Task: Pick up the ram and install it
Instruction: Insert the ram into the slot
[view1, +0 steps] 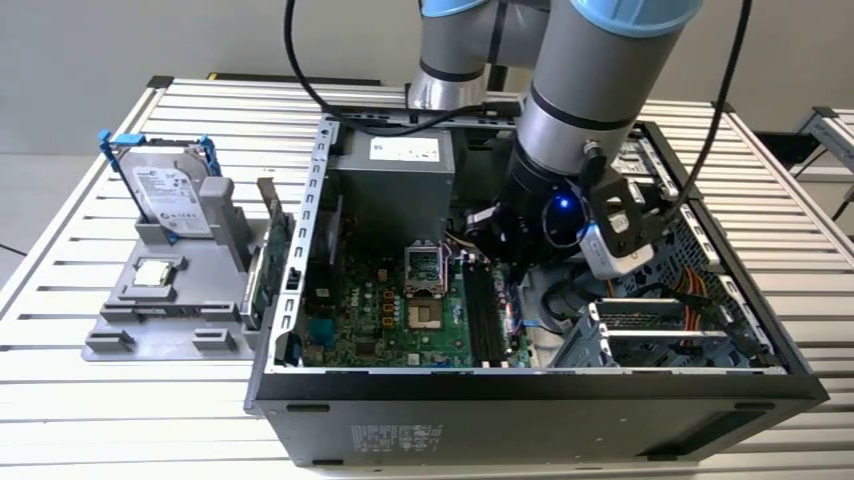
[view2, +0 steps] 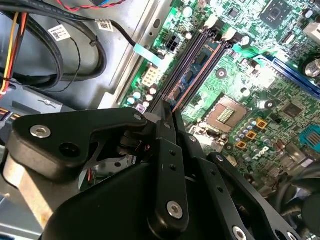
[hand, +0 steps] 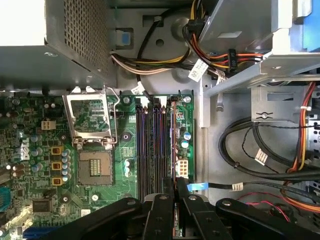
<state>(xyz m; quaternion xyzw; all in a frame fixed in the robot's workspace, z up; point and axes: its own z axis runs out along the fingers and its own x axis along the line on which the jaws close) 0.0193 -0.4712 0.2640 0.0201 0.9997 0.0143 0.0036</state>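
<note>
The ram (hand: 173, 140) is a thin dark stick seen edge-on, held in the air above the black memory slots (hand: 150, 150) on the green motherboard (hand: 45, 165). In the second wrist view the ram (view2: 192, 75) shows a row of chips and runs away from the fingertips above the slots. My gripper (hand: 173, 194) is shut on the ram's middle, its black fingers (hand: 161, 210) pressed close on either side. In the second wrist view the gripper (view2: 167, 114) is over the same place. In the exterior view the arm's wrist (view1: 561, 200) reaches down into the open computer case (view1: 534, 385) over the slots (view1: 481, 310).
The empty processor socket (hand: 92, 167) lies beside the slots, with the power supply (view1: 400, 170) behind. Cable bundles (hand: 270, 150) and a drive cage (view1: 661, 330) crowd the other side. Outside the case, a grey holder (view1: 160, 300) carries a hard drive in a blue frame (view1: 167, 195) and a green card (view1: 274, 260).
</note>
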